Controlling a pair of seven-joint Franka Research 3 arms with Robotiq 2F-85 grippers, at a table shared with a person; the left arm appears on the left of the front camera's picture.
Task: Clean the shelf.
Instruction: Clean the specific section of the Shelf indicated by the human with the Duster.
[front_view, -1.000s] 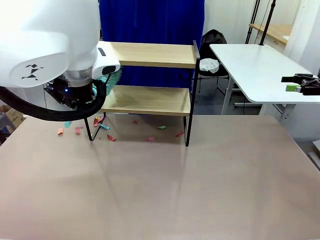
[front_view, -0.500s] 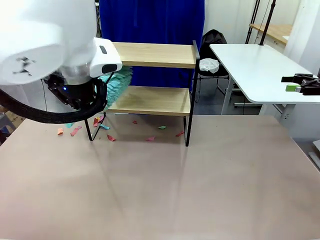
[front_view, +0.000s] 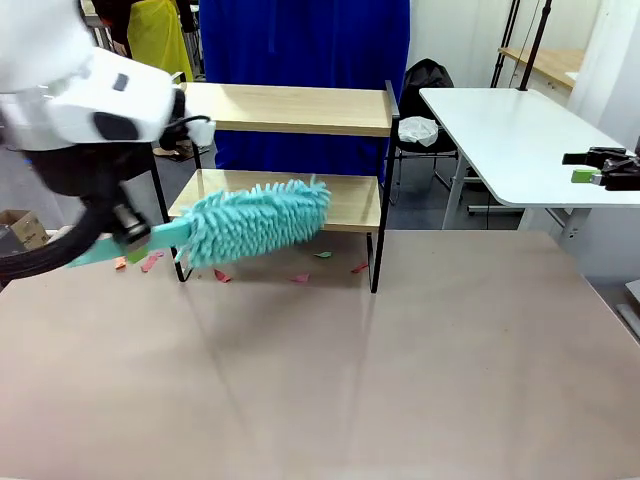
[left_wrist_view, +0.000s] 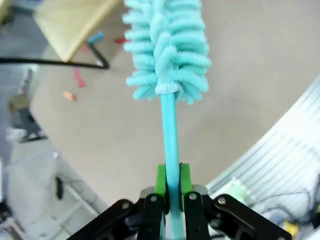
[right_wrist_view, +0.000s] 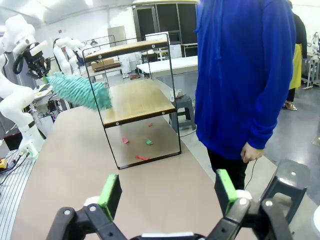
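Just left of centre on the bench (front_view: 400, 380), the shelf (front_view: 300, 108) is stood upright on thin black legs, its top board seen bare, and coloured paper scraps (front_view: 222, 276) are scattered on the bench beneath it and to its left. A turquoise microfibre duster (front_view: 255, 222) is held by the left tool (left_wrist_view: 172, 175), whose green pads are clamped narrowly on the flat handle, well back from the fluffy head. The head is carried across the near left edge of the lower board; whether it touches the wood cannot be told. The right tool (right_wrist_view: 168, 190) is held wide and empty, well apart at the right. A person in a blue top (right_wrist_view: 240, 75) is seen standing just behind the shelf. The shelf is judged to be light and stiff, its boards smooth and hard, so it could easily be slid or tipped by a firm sideways sweep. If it must be steadied, the black frame upright or raised side rail would be the best hold, not the board edge. The duster is judged soft and light, so only gentle pressure should be needed.
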